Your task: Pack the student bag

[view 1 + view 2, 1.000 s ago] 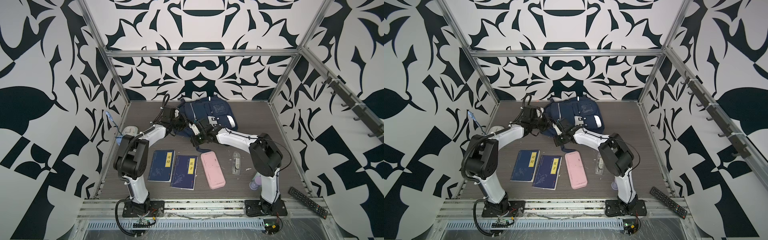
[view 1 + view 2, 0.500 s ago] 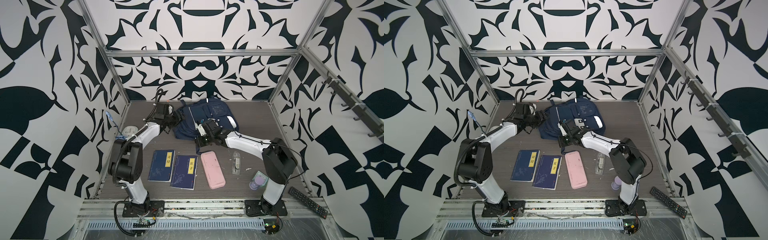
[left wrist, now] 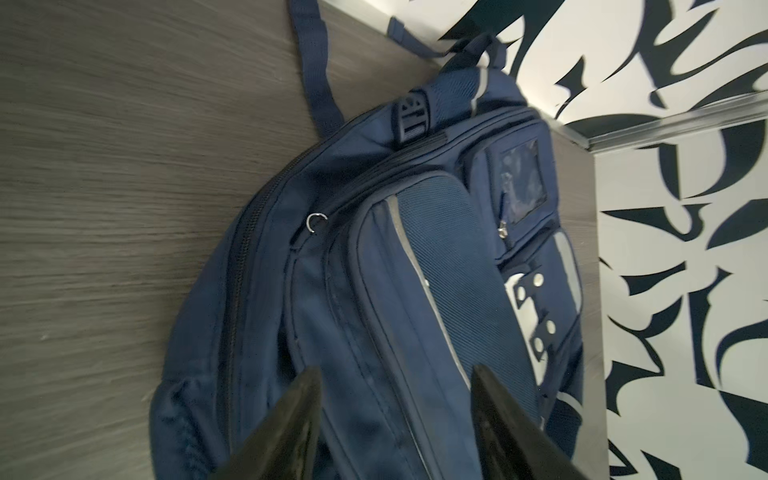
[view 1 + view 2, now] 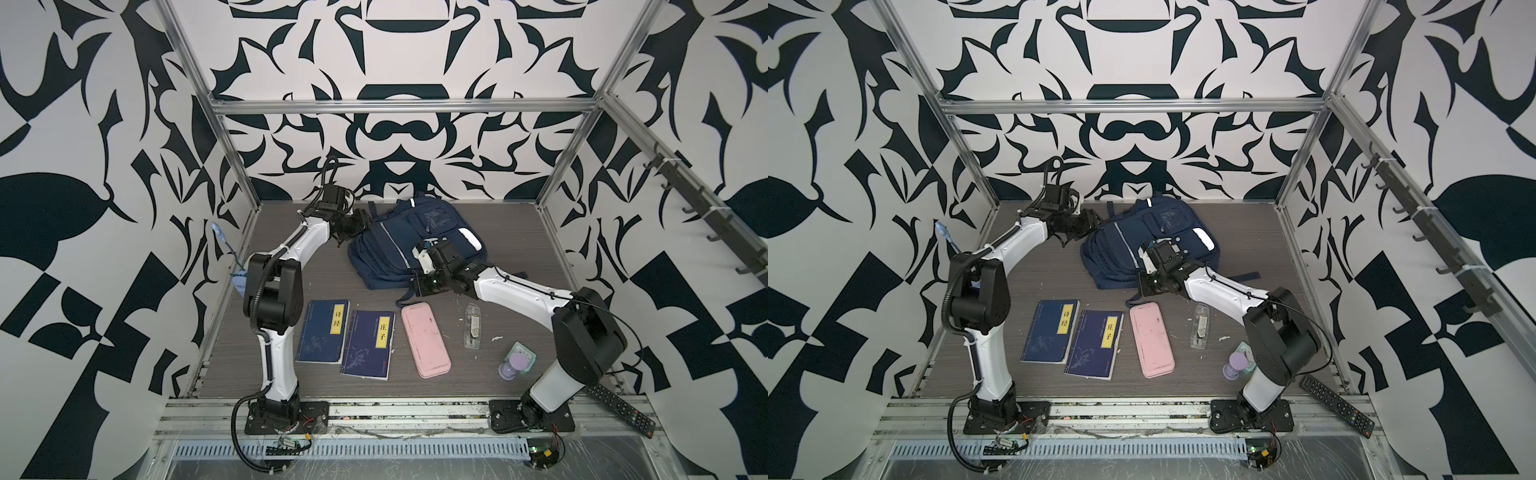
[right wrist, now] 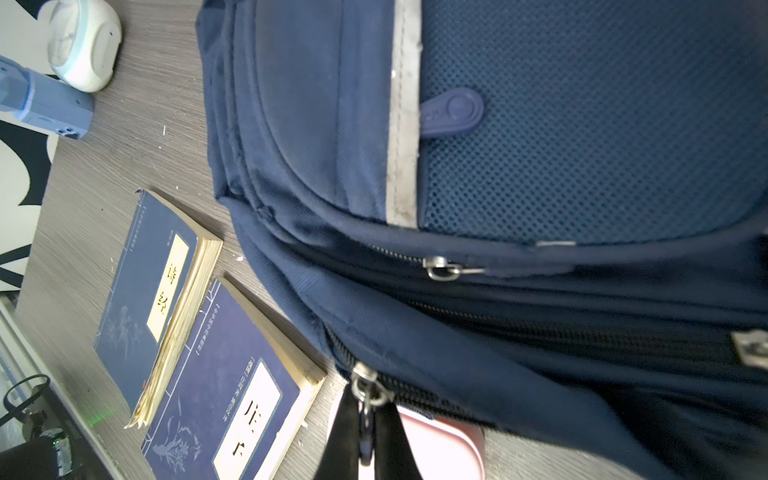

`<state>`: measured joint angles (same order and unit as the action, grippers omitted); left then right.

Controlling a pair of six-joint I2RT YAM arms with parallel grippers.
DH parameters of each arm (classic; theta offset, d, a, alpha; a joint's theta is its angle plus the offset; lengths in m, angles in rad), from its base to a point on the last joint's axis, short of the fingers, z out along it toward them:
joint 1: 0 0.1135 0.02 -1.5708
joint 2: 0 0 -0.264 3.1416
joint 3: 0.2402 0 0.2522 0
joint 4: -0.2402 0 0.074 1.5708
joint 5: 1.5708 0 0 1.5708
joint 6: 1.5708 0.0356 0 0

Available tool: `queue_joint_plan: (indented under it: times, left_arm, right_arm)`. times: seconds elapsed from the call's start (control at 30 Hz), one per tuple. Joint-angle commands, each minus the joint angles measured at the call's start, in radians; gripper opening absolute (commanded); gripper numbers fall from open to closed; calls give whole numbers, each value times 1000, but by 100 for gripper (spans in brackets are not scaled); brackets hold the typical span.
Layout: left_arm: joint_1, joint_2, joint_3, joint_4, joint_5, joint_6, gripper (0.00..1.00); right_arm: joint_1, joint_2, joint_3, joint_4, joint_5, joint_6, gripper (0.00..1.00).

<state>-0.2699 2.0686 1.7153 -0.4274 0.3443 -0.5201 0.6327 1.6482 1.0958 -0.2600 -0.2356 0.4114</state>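
Lying front-up, the student bag [image 4: 399,245] rests toward the back of the table [image 4: 519,232]. Your left gripper [image 3: 395,370], jaws apart, hangs at its far left edge (whether touching, you cannot tell). Your right gripper [image 5: 365,419] is pinched together on a zip pull [image 5: 368,390] at its near edge.
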Motion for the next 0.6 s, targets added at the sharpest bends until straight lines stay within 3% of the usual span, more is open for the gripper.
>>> queue_joint_plan:
  times: [0.0, 0.23, 0.37, 0.47, 0.57]
  left_arm:
    - [-9, 44, 57, -127, 14, 54, 60]
    - [-21, 135, 125, -99, 56, 45, 57]
    - [-20, 175, 129, -40, 133, 5, 49]
    - [-20, 195, 128, 3, 169, -31, 32]
    - [-5, 185, 92, 63, 194, -81, 1]
  right_arm:
    - [3, -42, 8, 22, -2, -16, 7]
    - [5, -23, 25, -2, -1, -31, 7]
    - [4, -10, 38, -16, 0, -37, 5]
    - [3, 7, 55, -35, 7, -45, 5]
    - [3, 16, 67, -52, 16, -54, 4]
